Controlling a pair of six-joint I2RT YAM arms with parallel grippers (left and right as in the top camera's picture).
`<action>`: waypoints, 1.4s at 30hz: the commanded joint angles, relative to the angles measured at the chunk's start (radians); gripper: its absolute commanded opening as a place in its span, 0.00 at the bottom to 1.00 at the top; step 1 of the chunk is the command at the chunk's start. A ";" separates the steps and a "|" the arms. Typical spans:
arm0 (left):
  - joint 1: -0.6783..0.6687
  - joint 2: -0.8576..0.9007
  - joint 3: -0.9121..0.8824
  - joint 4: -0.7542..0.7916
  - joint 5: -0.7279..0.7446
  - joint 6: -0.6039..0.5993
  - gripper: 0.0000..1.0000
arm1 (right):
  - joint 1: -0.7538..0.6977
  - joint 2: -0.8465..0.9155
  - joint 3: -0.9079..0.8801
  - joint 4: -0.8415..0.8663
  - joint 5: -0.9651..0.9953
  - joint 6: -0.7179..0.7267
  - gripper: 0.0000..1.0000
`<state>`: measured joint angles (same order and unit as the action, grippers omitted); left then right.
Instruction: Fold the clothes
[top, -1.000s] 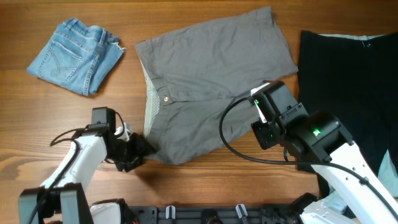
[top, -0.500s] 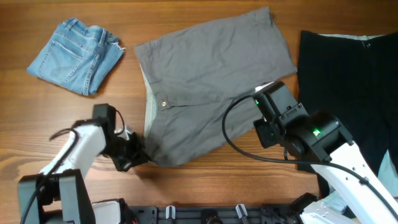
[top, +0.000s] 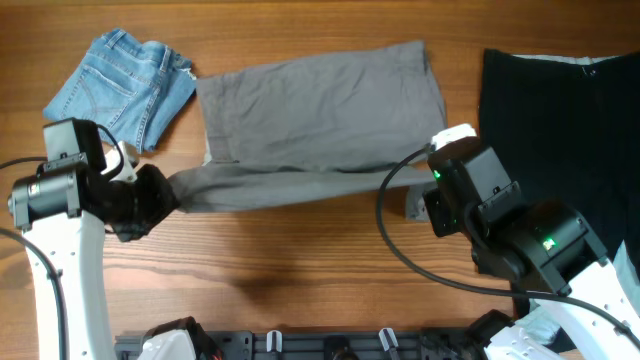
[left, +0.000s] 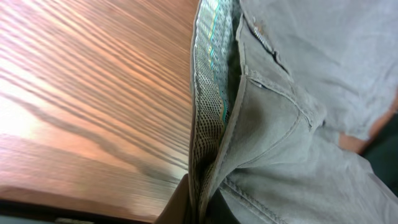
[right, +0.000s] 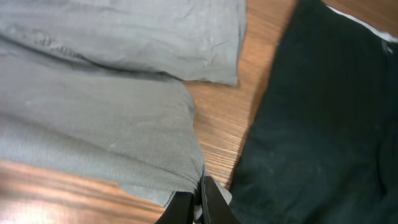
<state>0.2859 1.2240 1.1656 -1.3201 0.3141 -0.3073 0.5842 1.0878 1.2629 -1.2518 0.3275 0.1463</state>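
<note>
The clothes, grey shorts (top: 320, 110), lie stretched across the middle of the table, with the near edge lifted into a taut band between the two arms. My left gripper (top: 165, 195) is shut on the waist end. In the left wrist view the speckled waistband lining (left: 208, 106) runs down into the closed left gripper (left: 202, 208). My right gripper (top: 418, 203) is shut on the leg-hem corner. In the right wrist view the right gripper (right: 198, 202) pinches the corner of the grey cloth (right: 112, 112).
Folded blue denim shorts (top: 120, 85) lie at the far left, close to the left arm. A large black garment (top: 560, 140) covers the right side of the table, right beside the right gripper and filling the right of its wrist view (right: 317, 112).
The left gripper has shut on the waistband and pulled it left and up. The right gripper has risen with its hem corner. The shorts now stretch into a long band and have shifted left.
</note>
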 joint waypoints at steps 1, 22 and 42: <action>0.021 -0.032 0.014 -0.010 -0.122 0.019 0.04 | -0.009 -0.011 0.021 -0.014 -0.088 -0.148 0.04; 0.019 0.087 0.266 0.104 -0.200 0.015 0.04 | -0.010 0.131 0.097 0.297 -0.037 -0.489 0.04; -0.135 0.436 0.266 0.549 -0.209 -0.040 0.04 | -0.191 0.611 0.097 0.543 0.064 -0.581 0.04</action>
<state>0.1875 1.6196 1.4197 -0.7914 0.1604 -0.2985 0.4355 1.6722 1.3449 -0.7021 0.3420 -0.4255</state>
